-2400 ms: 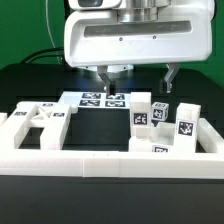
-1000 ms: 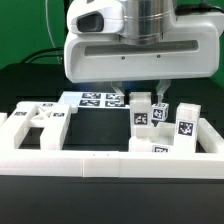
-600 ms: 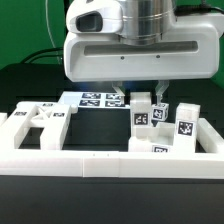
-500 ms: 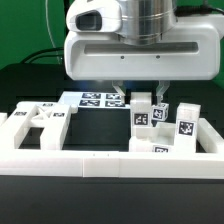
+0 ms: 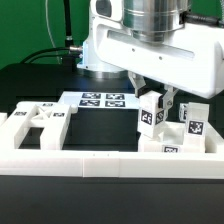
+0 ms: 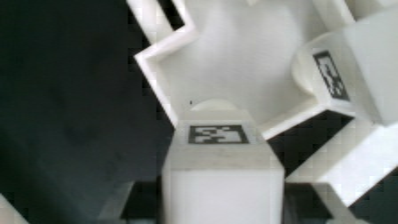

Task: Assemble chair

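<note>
Overhead, the arm leans in from the exterior view's right with its broad white wrist housing tilted. The gripper (image 5: 153, 98) points down, jaws clamped on a chair leg (image 5: 150, 114).

Below lies a black table (image 5: 95, 128), with a white border rail (image 5: 70, 160) along the front and the marker board (image 5: 100, 99) flat at the back. Dark cables hang behind.

The leg is white and square-sectioned, slightly tilted, with a black-and-white tag on its face, seen close in the wrist view (image 6: 217, 165). It sits just beside other tagged blocks (image 5: 192, 120). A slotted panel (image 5: 35, 118) lies well apart, at the exterior view's left.
</note>
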Robot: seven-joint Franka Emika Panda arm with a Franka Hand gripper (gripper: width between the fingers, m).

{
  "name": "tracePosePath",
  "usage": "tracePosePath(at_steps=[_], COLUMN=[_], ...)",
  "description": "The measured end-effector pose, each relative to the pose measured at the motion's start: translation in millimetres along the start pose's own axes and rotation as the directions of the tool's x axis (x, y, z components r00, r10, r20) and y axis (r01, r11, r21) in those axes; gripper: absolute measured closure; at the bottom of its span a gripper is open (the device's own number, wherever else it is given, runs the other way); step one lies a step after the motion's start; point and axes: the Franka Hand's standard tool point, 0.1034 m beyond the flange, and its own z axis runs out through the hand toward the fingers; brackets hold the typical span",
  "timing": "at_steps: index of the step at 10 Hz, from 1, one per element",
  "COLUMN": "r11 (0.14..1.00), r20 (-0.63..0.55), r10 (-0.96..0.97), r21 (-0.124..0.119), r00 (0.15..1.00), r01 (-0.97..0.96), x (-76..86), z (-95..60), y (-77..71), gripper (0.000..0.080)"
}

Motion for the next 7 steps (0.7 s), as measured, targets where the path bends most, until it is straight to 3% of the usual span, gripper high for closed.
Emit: tracePosePath(at_steps=[3, 5, 6, 7], r11=[0.976, 0.971, 0.976, 0.979], r20=[-0.011, -0.010, -0.011, -0.013], r10=[0.214, 0.237, 0.214, 0.203], r21=[0.035, 0.036, 0.035, 0.033], r00=[0.977, 0.971, 0.977, 0.979], r01=[-0.213, -0.237, -0.213, -0.202], x=[0.4, 0.1, 0.1, 0.1], z=[0.1, 0.1, 0.6, 1.2], y=[0.0, -0.6, -0.6, -0.4], gripper=[0.0515, 0.0515, 0.0441, 0.0441])
